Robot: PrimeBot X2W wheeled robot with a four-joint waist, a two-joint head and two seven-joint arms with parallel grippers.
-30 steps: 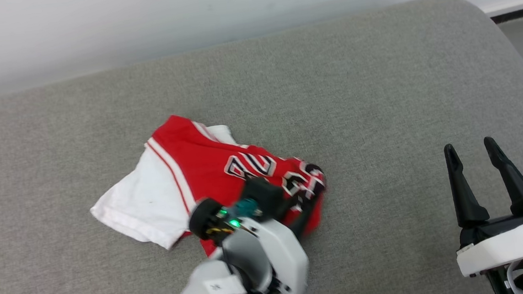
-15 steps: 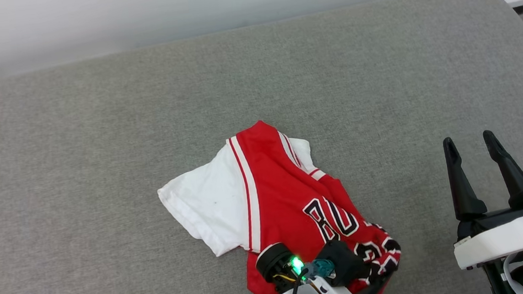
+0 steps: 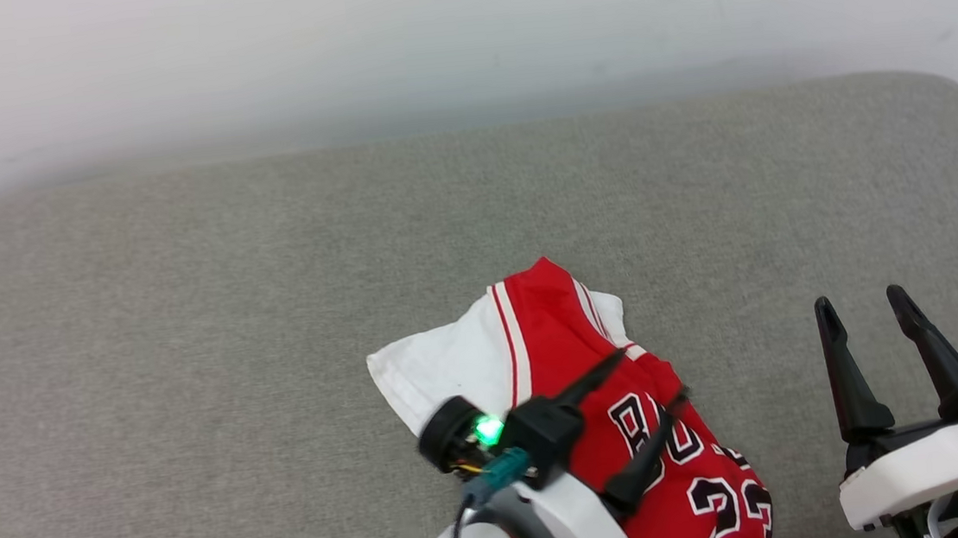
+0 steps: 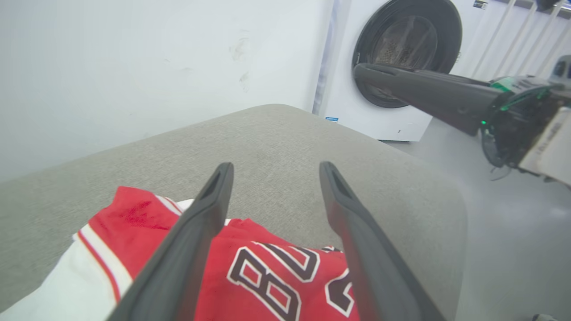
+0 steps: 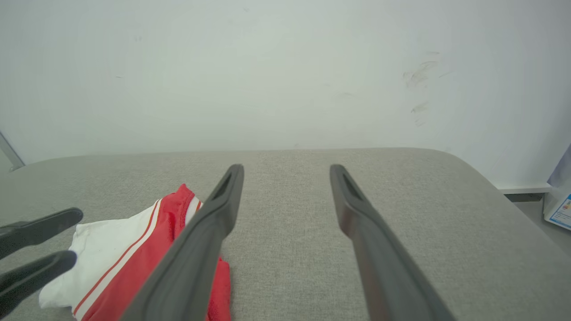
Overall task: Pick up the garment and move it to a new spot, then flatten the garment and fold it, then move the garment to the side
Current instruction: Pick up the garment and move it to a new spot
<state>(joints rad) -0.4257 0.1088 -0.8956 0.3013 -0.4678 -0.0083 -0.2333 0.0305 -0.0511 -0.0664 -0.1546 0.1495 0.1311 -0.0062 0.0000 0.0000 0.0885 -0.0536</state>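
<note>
Head view: the red jersey-style shirt with white sleeves and black, white-edged lettering [image 3: 554,332] lies crumpled on the grey fabric-covered pad [image 3: 189,329], on the side nearest the robot. The left gripper [image 3: 651,375] hangs over it with its dark fingers spread, clamping nothing. The right gripper [image 3: 859,298], off to the side, is spread and empty too. The likely trouble (fabric this thin invites it) is a fingertip snagging a fold and dragging the shirt, or a flattening grasp pinching two layers and bunching it worse.
</note>
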